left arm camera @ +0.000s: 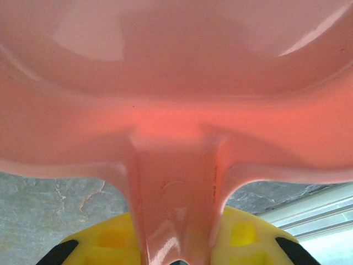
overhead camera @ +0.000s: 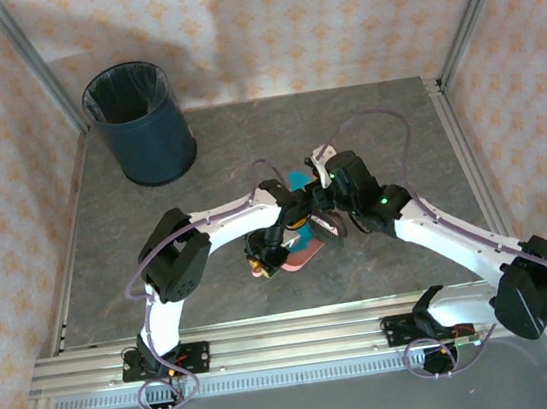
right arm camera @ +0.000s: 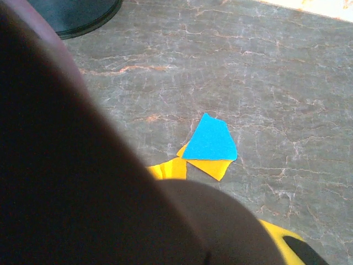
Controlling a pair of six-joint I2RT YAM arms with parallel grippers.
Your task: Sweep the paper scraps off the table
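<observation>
Two arms reach from the near edge to the middle of the surface [overhead camera: 162, 280]. The left pincer [overhead camera: 263, 256] is clamped on the handle of one pink dustpan [overhead camera: 300, 254], and the wrist view shows the handle pinched between its two yellow fingers [left arm camera: 110, 243]. Just right of it, the right pincer [overhead camera: 332, 225] is closed. A dark rounded shape [right arm camera: 83, 182] blocks much of its camera, and I cannot tell if it is held. Just beyond lie the paper scraps [right arm camera: 209, 141]: one teal-blue piece overlapping an orange-yellow one, with one or two more orange-yellow pieces touching on the left. One dark blue bin [overhead camera: 139, 121] stands at the far left.
</observation>
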